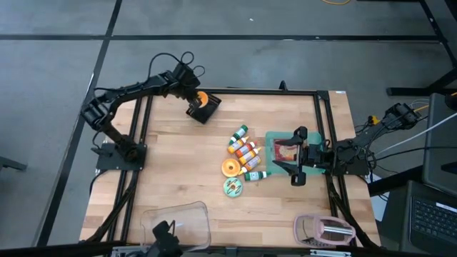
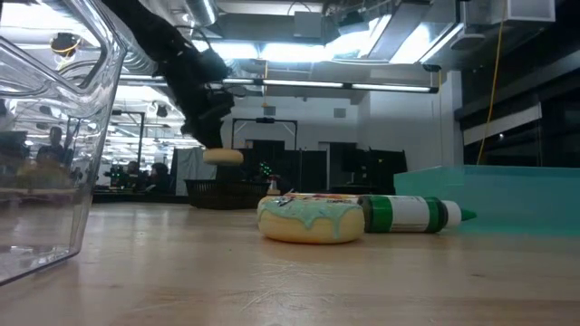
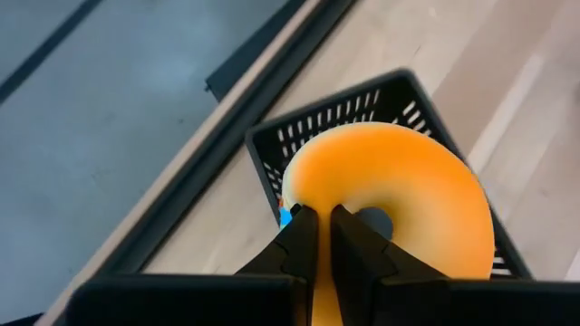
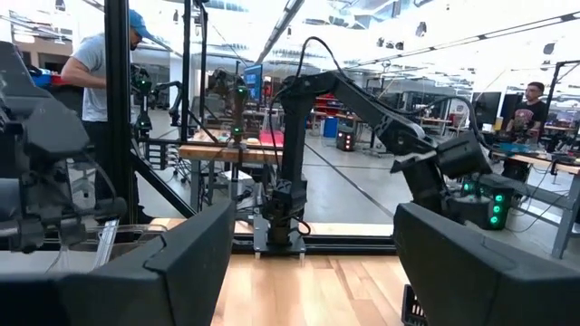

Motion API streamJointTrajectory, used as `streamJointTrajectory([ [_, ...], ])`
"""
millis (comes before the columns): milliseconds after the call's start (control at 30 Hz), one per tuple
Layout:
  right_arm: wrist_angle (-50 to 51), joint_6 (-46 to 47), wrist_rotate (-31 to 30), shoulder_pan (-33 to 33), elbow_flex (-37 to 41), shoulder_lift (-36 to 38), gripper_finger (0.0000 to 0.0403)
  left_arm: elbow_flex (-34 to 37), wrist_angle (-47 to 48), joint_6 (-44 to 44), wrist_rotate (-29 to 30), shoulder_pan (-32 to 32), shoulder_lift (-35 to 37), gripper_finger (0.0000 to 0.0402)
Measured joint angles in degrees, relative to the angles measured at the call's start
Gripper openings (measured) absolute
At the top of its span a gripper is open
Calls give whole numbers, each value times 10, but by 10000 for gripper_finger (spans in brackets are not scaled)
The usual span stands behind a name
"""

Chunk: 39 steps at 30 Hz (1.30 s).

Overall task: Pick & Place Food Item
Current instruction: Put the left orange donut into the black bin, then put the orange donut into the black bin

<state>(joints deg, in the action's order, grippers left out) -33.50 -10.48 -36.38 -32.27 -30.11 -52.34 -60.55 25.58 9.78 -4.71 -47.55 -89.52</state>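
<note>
I read the light wooden table (image 1: 178, 171) first: clutter sits at centre, the small black slatted plastic basket (image 1: 203, 108) at about 11 o'clock. My left gripper (image 1: 194, 97) hangs over that basket, jaws clamped on the rim of the orange ring-shaped toy donut (image 3: 399, 195); the donut is airborne, just above the basket mouth. My right gripper (image 1: 298, 170) waits at 3 o'clock over the teal tray (image 1: 275, 137), jaws wide apart, holding nothing. Risk, as I judge it: the pinch is thin and off-centre, so the donut could swing, clip the basket wall on release and roll out.
</note>
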Motion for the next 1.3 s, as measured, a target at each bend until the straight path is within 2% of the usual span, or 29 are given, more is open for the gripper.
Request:
streamJointTrajectory([
  [300, 0, 0, 0, 0, 0, 0, 295, 0, -17, 5, 0, 0, -50, 20],
  [567, 0, 0, 0, 0, 0, 0, 295, -2, -19, 8, -29, 0, -57, 25],
  [1033, 0, -1, 0, 0, 0, 0, 295, -2, -44, 4, -23, 2, -57, 144],
  [1300, 0, -3, 0, 0, 0, 0, 295, -2, -87, 6, -24, 23, -54, 170],
])
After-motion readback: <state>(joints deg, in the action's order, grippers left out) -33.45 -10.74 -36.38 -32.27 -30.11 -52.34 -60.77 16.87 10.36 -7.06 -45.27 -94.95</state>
